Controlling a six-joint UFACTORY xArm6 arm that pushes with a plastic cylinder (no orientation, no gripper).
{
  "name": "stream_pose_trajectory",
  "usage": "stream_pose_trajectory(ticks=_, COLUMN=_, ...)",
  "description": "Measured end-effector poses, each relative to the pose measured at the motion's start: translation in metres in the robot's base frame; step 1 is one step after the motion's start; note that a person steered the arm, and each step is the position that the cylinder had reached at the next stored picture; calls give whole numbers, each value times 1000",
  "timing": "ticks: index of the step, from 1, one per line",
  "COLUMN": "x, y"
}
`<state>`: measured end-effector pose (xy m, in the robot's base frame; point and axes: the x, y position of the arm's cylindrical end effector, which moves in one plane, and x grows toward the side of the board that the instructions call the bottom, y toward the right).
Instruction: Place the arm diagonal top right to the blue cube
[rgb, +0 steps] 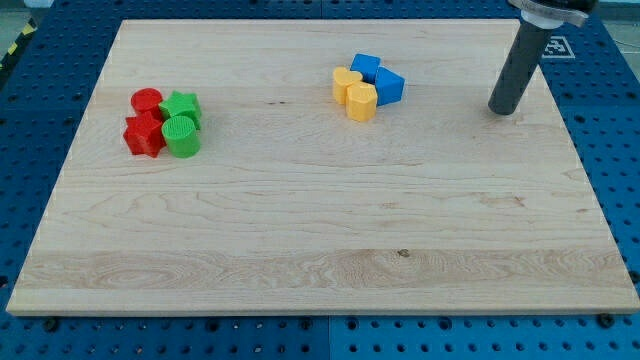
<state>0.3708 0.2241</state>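
The blue cube (389, 86) sits near the view's top middle, touching a second blue block (366, 66) at its lower right, with two yellow blocks (347, 82) (361, 101) at its lower left and below it. My tip (501, 108) rests on the board to the view's right of the blue cube, a little lower than it and well apart from it. The rod rises from the tip toward the view's top right corner.
A cluster at the view's left holds a red cylinder (147, 101), a red star-like block (144, 135), a green star-like block (183, 106) and a green cylinder (182, 135). The wooden board (320, 250) lies on a blue perforated table (620, 160).
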Motion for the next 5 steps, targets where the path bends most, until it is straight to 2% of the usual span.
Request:
stream_pose_trajectory(ticks=1, x=-12, y=3)
stream_pose_trajectory(ticks=2, x=-41, y=28)
stream_pose_trajectory(ticks=3, x=-78, y=21)
stream_pose_trajectory(ticks=4, x=-98, y=-28)
stream_pose_trajectory(ticks=5, x=-102, y=-35)
